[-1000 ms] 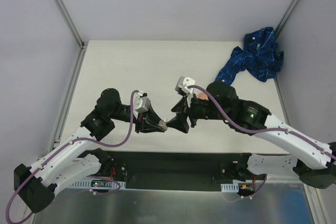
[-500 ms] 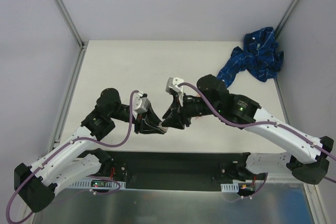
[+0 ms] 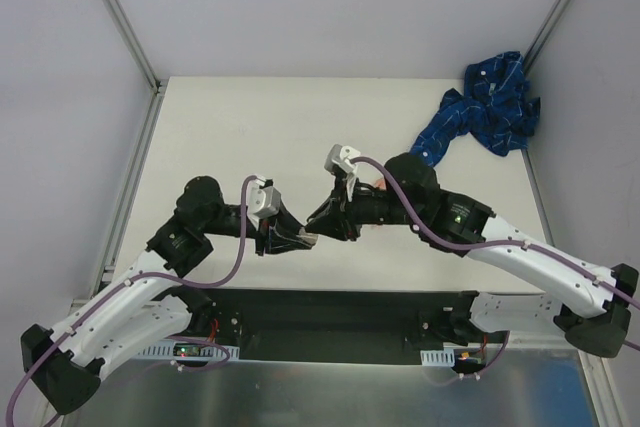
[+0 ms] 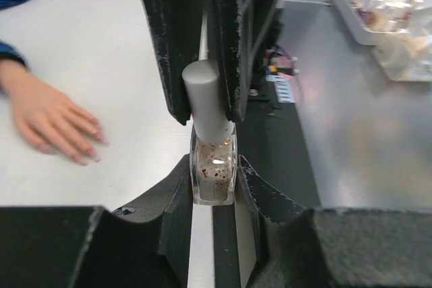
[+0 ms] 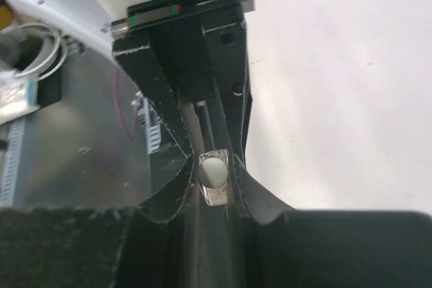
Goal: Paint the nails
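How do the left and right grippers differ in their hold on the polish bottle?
The left gripper clamps the bottle by its clear glass; the right gripper clamps its grey cap. In the left wrist view, the left gripper enters from below, the right gripper from above. Both are shut on one bottle, cap on.

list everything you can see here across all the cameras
polish bottle: one, clear with reddish flecks, between the two grippers
grey cap: one, grey, on the bottle
mannequin hand: one, flesh-coloured, flat on the table
nails: several showing, glossy pinkish, on its fingertips
blue patterned cloth: one, table's far right corner
table: one, white
tray of small bottles: one, pale, blurred, on the grey metal surface
left gripper: black, shut on the bottle's body
right gripper: black, shut on the cap
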